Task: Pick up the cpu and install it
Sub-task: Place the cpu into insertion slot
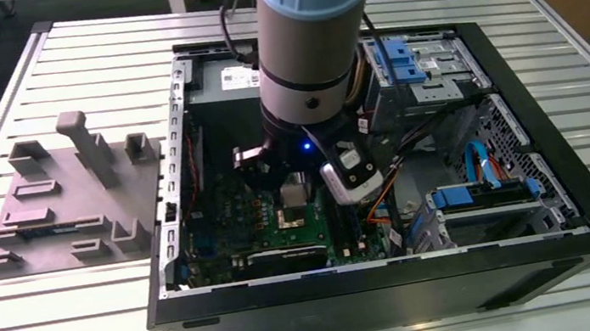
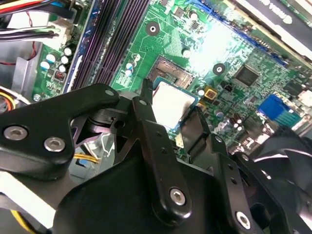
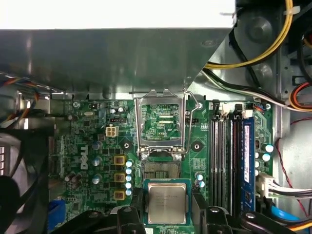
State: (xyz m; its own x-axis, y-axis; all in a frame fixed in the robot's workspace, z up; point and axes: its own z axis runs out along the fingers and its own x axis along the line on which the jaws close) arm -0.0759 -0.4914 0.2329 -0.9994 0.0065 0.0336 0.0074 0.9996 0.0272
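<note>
My gripper (image 1: 297, 198) is down inside the open computer case (image 1: 390, 277), over the green motherboard (image 1: 281, 236). It is shut on the cpu (image 3: 167, 203), a small square chip with a silver-grey metal top, held flat by two opposite edges between black fingers (image 2: 145, 105). In both wrist views the chip (image 2: 171, 103) hangs just beside the bare socket (image 3: 161, 169) and a little above the board. The socket's metal load plate (image 3: 161, 122) stands swung open on the side away from the chip. The arm's grey body hides part of the board in the exterior view.
A grey fixture tray (image 1: 71, 203) lies on the slatted table at the exterior view's left. Inside the case are the power-supply box (image 1: 221, 81), blue-tabbed drive bays (image 1: 407, 61), memory slots (image 3: 229, 156), a black fan (image 3: 19, 190) and loose cables (image 3: 258, 53) near the socket.
</note>
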